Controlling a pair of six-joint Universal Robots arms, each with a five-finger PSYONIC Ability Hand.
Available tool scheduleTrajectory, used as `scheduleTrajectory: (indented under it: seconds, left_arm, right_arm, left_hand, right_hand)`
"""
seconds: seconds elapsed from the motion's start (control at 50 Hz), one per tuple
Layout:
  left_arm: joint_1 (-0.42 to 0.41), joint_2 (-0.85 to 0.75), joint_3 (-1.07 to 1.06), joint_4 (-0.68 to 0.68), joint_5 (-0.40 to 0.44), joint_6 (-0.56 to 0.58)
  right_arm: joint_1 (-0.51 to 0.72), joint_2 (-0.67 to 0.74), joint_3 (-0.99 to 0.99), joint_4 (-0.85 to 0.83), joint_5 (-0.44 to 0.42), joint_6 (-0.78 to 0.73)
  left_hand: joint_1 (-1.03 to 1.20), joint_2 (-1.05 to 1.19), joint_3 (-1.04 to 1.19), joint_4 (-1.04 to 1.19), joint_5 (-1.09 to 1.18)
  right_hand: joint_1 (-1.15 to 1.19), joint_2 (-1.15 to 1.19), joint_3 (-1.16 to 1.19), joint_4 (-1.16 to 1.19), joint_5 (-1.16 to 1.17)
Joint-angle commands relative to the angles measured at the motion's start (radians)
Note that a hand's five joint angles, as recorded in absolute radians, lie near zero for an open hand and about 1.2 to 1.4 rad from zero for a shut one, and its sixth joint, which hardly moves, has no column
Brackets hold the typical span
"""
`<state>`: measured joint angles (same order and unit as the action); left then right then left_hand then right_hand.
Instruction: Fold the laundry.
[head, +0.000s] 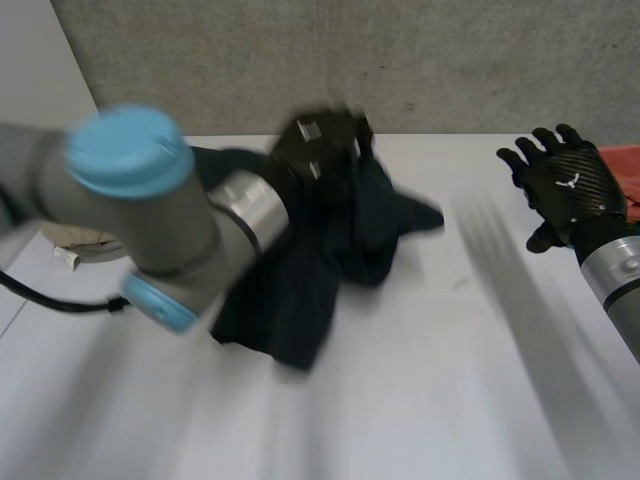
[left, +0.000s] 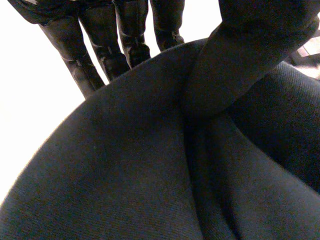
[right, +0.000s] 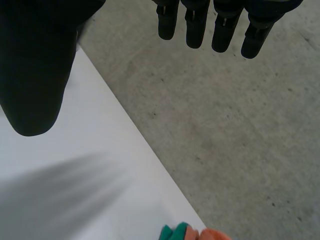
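dark cloth: matt woven fabric, fine twill rib, soft folds | worktop: white, smooth, matt | right hand: black, carbon-weave back, faint sheen | left hand: black hard shell, slight gloss | left arm: grey, matt; cap light-blue, smooth; wrist ring bright metal | wall: rough grey concrete

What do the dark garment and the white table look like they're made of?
Dark garment: soft woven cloth, matte, maybe cotton twill; fine diagonal ribs show and it folds limply. Table: smooth, even white top with no grain, possibly laminate; unsure.
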<state>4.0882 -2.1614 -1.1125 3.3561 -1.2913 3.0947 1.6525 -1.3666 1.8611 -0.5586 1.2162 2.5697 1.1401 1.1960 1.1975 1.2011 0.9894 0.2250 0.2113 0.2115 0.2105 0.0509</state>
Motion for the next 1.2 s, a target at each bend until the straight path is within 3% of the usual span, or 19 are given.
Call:
scheduleTrajectory:
  seconds: [0.02, 0.06, 0.1, 0.2, 0.32, 0.46, 0.58, 0.74, 0.84, 0.86, 0.94, 0.98, 1.02, 1.1, 1.2]
  left_arm:
    - [-0.068, -0.121, 0.003, -0.171, -0.009, 0.160]
    - [-0.066, -0.085, 0.002, -0.202, -0.014, 0.182]
    - [-0.062, -0.029, -0.007, -0.213, -0.026, 0.182]
    - [-0.052, 0.116, -0.090, -0.213, -0.089, 0.182]
    - [-0.023, 0.279, -0.282, -0.211, -0.255, 0.180]
    - [-0.032, 0.344, -0.505, -0.188, -0.410, 0.170]
    - [-0.054, 0.319, -0.610, -0.162, -0.430, 0.148]
    - [-0.054, 0.181, -0.615, -0.002, -0.424, 0.151]
    - [-0.054, 0.124, -0.593, 0.074, -0.416, 0.154]
    - [-0.057, 0.114, -0.587, 0.083, -0.411, 0.154]
    - [-0.063, 0.058, -0.555, 0.098, -0.369, 0.154]
    - [-0.063, 0.043, -0.540, 0.097, -0.346, 0.150]
    - [-0.063, 0.040, -0.538, 0.098, -0.339, 0.148]
    - [-0.060, 0.080, -0.529, 0.101, -0.341, 0.148]
    - [-0.028, 0.326, -0.503, 0.088, -0.345, 0.150]
  right_arm:
    - [-0.028, 0.004, -0.010, 0.005, 0.002, 0.032]
    - [-0.030, 0.006, -0.013, 0.020, -0.003, 0.033]
    - [-0.030, 0.006, -0.022, 0.045, -0.003, 0.033]
    - [-0.023, 0.009, -0.046, 0.144, -0.006, 0.033]
    - [0.019, 0.014, -0.086, 0.325, -0.007, 0.062]
    - [0.095, 0.063, -0.128, 0.477, -0.018, 0.225]
    - [0.177, 0.179, -0.144, 0.444, -0.030, 0.271]
    - [0.260, 0.328, -0.207, 0.349, -0.017, 0.270]
    - [0.288, 0.380, -0.250, 0.312, 0.009, 0.271]
    - [0.296, 0.389, -0.258, 0.300, 0.020, 0.271]
    - [0.306, 0.393, -0.263, 0.254, 0.052, 0.270]
    - [0.306, 0.386, -0.258, 0.237, 0.066, 0.267]
    - [0.305, 0.380, -0.253, 0.224, 0.089, 0.265]
    - [0.297, 0.337, -0.258, 0.233, 0.103, 0.259]
    - [0.290, 0.181, -0.267, 0.279, 0.095, 0.204]
  left_hand:
    - [-0.396, -0.452, -0.453, -0.457, -0.419]
    - [-0.798, -0.854, -0.856, -0.859, -0.822]
    - [-0.891, -0.947, -0.948, -0.952, -0.915]
    - [-0.912, -0.968, -0.969, -0.973, -0.936]
    - [-0.906, -0.962, -0.963, -0.967, -0.930]
    - [-0.859, -0.915, -0.917, -0.920, -0.883]
    - [-0.715, -0.771, -0.773, -0.776, -0.739]
    - [-0.786, -0.842, -0.843, -0.847, -0.809]
    - [-0.809, -0.865, -0.867, -0.870, -0.833]
    - [-0.803, -0.859, -0.861, -0.864, -0.827]
    - [-0.698, -0.754, -0.755, -0.759, -0.722]
    - [-0.099, -0.155, -0.156, -0.160, -0.123]
    - [0.255, 0.199, 0.197, 0.194, 0.231]
    - [0.256, 0.200, 0.199, 0.195, 0.232]
    - [0.256, 0.200, 0.199, 0.195, 0.232]
  right_hand:
    - [-0.050, -0.037, -0.037, -0.036, -0.051]
    - [-0.050, -0.037, -0.037, -0.036, -0.051]
    - [-0.050, -0.037, -0.037, -0.036, -0.051]
    - [-0.050, -0.037, -0.037, -0.036, -0.051]
    - [-0.050, -0.037, -0.037, -0.036, -0.051]
    - [-0.050, -0.037, -0.037, -0.036, -0.051]
    - [-0.050, -0.037, -0.037, -0.036, -0.051]
    - [0.098, 0.111, 0.111, 0.112, 0.097]
    - [0.435, 0.448, 0.448, 0.449, 0.434]
    - [0.642, 0.655, 0.655, 0.656, 0.641]
    - [1.170, 1.184, 1.184, 1.185, 1.170]
    - [1.171, 1.185, 1.185, 1.186, 1.171]
    - [1.171, 1.185, 1.185, 1.186, 1.171]
    - [1.171, 1.185, 1.185, 1.186, 1.171]
    - [1.171, 1.185, 1.185, 1.186, 1.171]
